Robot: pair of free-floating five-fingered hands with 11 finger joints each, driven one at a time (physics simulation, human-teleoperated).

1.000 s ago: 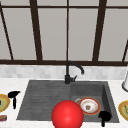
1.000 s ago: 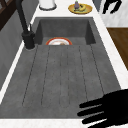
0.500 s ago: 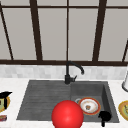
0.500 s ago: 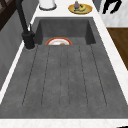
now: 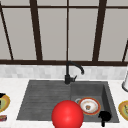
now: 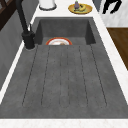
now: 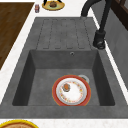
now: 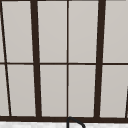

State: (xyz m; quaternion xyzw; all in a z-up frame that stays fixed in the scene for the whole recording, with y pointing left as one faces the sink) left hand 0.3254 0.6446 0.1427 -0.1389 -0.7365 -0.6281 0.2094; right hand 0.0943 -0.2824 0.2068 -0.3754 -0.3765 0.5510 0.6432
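Black against the pale counter, my right hand [image 5: 104, 117] hangs at the front edge of the dark grey stone sink [image 5: 45, 100], just off the basin's right front corner; in the left side view it floats beyond the counter's edge with its fingers loose and spread, pointing downward and holding nothing. Nearest to it on the counter is the yellow plate on the right counter [image 6: 80, 8], which carries a small dark purple item and lies apart from my hand. Down in the basin, to the left of that hand, lies the white round plate with a red-orange rim [image 7: 71, 90], flat on the floor with a small brown morsel on it. My left hand [image 5: 1, 95] hovers at the far left, over the yellow plate on the left counter [image 7: 53, 5], which carries something brown; whether this hand is open or closed I cannot tell. Beside that plate a small red can [image 7: 37, 8] lies on its side. From the sink's back rim rises the black curved tap [image 5: 71, 72], with a white round canister [image 6: 47, 3] on the counter's far right. Low in the front view sits a plain red ball [image 5: 67, 115], and behind everything is the window with dark brown bars [image 8: 67, 62]
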